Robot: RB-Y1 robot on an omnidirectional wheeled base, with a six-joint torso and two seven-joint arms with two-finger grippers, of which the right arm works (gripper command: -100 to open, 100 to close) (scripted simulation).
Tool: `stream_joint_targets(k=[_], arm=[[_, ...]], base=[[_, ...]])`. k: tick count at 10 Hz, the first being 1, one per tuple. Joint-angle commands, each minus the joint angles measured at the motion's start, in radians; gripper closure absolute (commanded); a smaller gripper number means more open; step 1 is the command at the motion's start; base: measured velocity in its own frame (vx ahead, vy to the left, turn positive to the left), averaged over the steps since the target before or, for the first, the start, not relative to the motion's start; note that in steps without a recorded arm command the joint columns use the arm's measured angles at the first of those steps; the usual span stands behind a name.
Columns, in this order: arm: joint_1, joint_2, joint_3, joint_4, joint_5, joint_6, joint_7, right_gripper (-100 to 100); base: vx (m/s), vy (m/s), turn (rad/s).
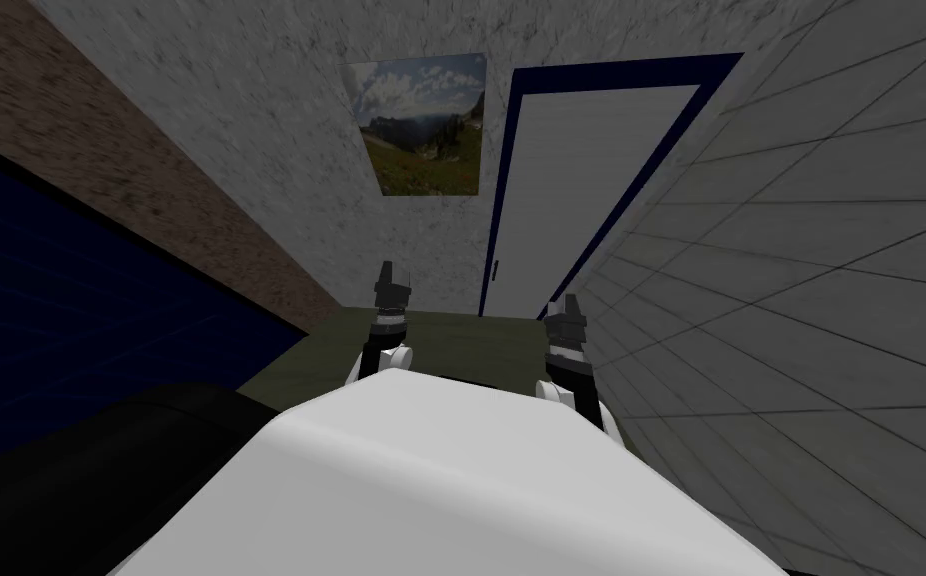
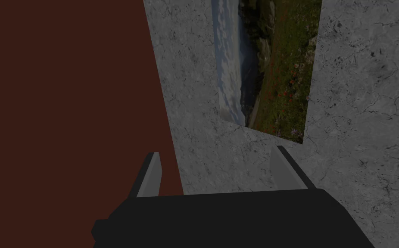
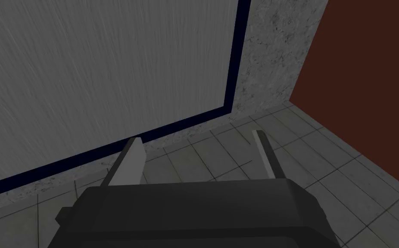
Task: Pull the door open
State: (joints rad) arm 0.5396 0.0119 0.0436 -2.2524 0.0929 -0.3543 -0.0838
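Door [image 1: 581, 190], a pale grey, flat rectangular panel in a dark navy frame [image 1: 621, 70], stands shut in the end wall of a narrow passage, ahead and slightly to the robot's right, well apart from both arms. One small dark upright handle [image 1: 496, 270] sits at the door's left edge, just beside the frame. This is judged the only sound place to take hold, since the rest of the panel is smooth and offers no purchase.

The panel is likely rigid and fairly heavy. It should swing on hinges at the opposite edge, so a pull would have to follow an arc, and the slim handle may slip from thin blades unless they close squarely on it.

The left tool [image 2: 216, 150] has its two fingers spread and grips nothing. It faces a mottled grey plaster wall [image 2: 366, 86] bearing a landscape picture [image 2: 276, 64]. The right tool [image 3: 197, 136] is likewise spread and empty, aimed at a corner of the door where it meets a grey tiled surface [image 3: 237, 150].

Count: one door, one handle, one picture, two tools with two fingers each.
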Motion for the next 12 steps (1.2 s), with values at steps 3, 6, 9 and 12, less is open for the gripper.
stream_joint_targets(k=[3,6,9,12], arm=[[-0.007,-0.021,-0.009,0.062,-0.04,-0.028,-0.064,-100],[-0.013,-0.035,-0.016,0.115,-0.075,-0.052,-0.12,-100],[-0.019,-0.046,-0.024,0.164,-0.107,-0.074,-0.172,-100],[-0.026,-0.057,-0.031,0.219,-0.143,-0.099,-0.229,-100]], base=[[0.115,-0.003,0.138],[0.13,-0.032,0.126],[0.092,-0.018,0.115],[0.084,-0.024,0.127]])
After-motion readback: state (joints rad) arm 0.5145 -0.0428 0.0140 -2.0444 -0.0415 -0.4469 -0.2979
